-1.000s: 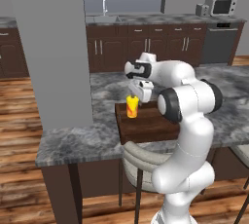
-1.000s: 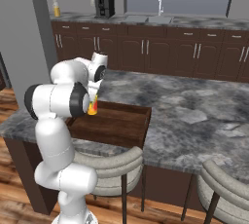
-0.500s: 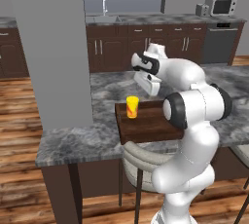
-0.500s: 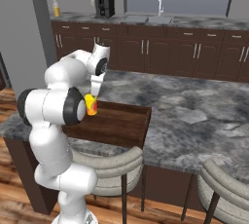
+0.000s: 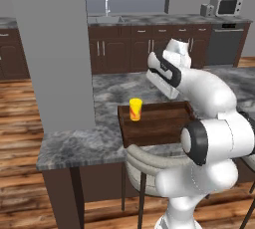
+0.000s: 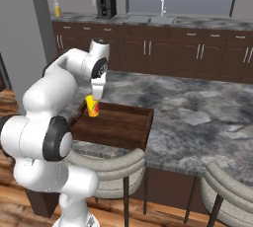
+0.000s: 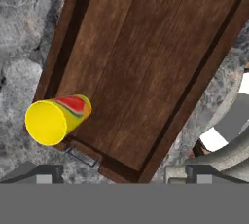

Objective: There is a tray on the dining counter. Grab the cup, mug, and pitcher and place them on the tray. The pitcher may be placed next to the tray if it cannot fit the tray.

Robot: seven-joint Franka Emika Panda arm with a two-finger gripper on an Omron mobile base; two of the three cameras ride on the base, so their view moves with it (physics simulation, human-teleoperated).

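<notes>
One cup stands on one tray.

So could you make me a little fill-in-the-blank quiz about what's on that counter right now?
1. The small yellow handleless cup stands upright inside the dark brown wooden ____ .
2. The cup sits near one ____ of the dark brown wooden rectangular tray, not at its middle.
3. The tray rests on the grey-and-black marbled stone ____ .
4. The robot's two-finger gripper is open and holds ____ .

Missing words: tray; corner; counter; nothing
</notes>
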